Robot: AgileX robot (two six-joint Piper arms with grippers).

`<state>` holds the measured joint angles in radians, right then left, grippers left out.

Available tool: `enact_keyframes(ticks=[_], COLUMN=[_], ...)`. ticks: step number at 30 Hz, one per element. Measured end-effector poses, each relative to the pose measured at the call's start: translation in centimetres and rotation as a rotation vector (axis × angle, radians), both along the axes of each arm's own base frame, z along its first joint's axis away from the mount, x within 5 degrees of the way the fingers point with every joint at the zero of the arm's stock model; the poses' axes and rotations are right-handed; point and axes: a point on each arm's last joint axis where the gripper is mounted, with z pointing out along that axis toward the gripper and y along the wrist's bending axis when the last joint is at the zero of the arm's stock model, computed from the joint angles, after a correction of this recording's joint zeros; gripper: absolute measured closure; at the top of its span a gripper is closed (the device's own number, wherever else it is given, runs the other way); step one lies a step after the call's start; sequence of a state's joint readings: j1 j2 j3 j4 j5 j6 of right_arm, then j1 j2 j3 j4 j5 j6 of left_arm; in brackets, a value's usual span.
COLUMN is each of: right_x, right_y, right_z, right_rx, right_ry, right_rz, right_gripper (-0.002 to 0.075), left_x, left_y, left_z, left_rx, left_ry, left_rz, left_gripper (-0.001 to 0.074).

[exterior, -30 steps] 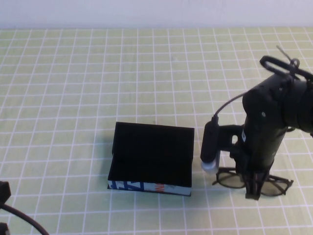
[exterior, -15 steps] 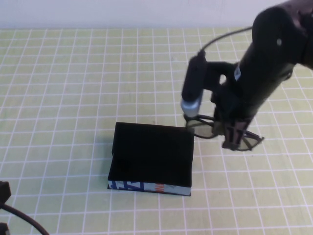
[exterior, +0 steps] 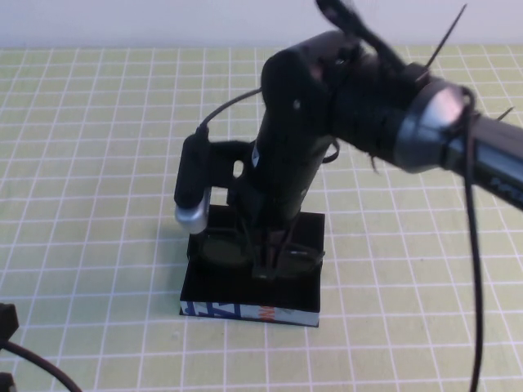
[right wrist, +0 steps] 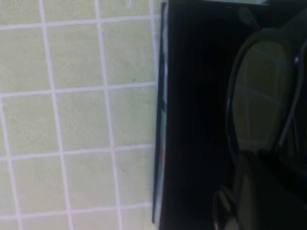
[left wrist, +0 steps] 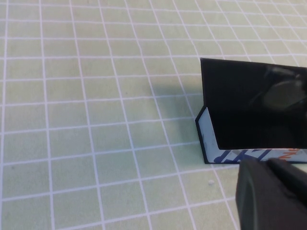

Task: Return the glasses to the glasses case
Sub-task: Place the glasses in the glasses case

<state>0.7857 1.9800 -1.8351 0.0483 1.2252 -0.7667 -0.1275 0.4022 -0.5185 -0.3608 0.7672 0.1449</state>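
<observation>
The black glasses case (exterior: 214,287) lies open on the checked cloth, with its blue, white and orange front edge (exterior: 245,312) towards me. My right gripper (exterior: 266,266) is shut on the bridge of the black glasses (exterior: 219,249) and holds them low over the case's inside. In the right wrist view a tinted lens (right wrist: 261,91) hangs over the dark case (right wrist: 192,120). My left gripper (left wrist: 276,194) is shut and empty, well to the left of the case. In the high view only its edge (exterior: 5,320) shows at the bottom left.
The yellow-green cloth with a white grid (exterior: 98,163) covers the whole table. A white wall (exterior: 163,20) runs along the far edge. The right arm's black cables (exterior: 478,269) hang over the right side.
My right gripper lifted the glasses from the cloth right of the case and carried them left. They now sit over the open case.
</observation>
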Motion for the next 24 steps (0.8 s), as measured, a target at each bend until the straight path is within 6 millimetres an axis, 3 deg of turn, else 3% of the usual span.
enact_keyframes(ticks=[5, 10, 13, 20, 24], right_x=[0.8, 1.2, 1.3, 1.5, 1.5], right_y=[1.0, 1.5, 1.6, 1.5, 1.1], right_z=[-2.8, -4.3, -4.3, -4.3, -3.0], right_rx=[-0.031, -0.039, -0.035, -0.05, -0.04], right_ry=[0.044, 0.054, 0.053, 0.034, -0.019], right_rz=[-0.001, -0.003, -0.004, -0.001, -0.021], right_gripper=[0.0725, 0.0724, 0.0708, 0.059, 0.0576], left_x=[-0.1, -0.1, -0.1, -0.1, 0.0], left_y=[0.0, 0.0, 0.0, 0.0, -0.1], left_z=[-0.1, -0.2, -0.2, -0.2, -0.2], left_rx=[0.002, 0.005, 0.005, 0.006, 0.056], left_ry=[0.01, 0.022, 0.022, 0.021, 0.009], left_rz=[-0.004, -0.008, -0.008, -0.01, -0.043], left_gripper=[0.0738, 0.0738, 0.0738, 0.0738, 0.0738])
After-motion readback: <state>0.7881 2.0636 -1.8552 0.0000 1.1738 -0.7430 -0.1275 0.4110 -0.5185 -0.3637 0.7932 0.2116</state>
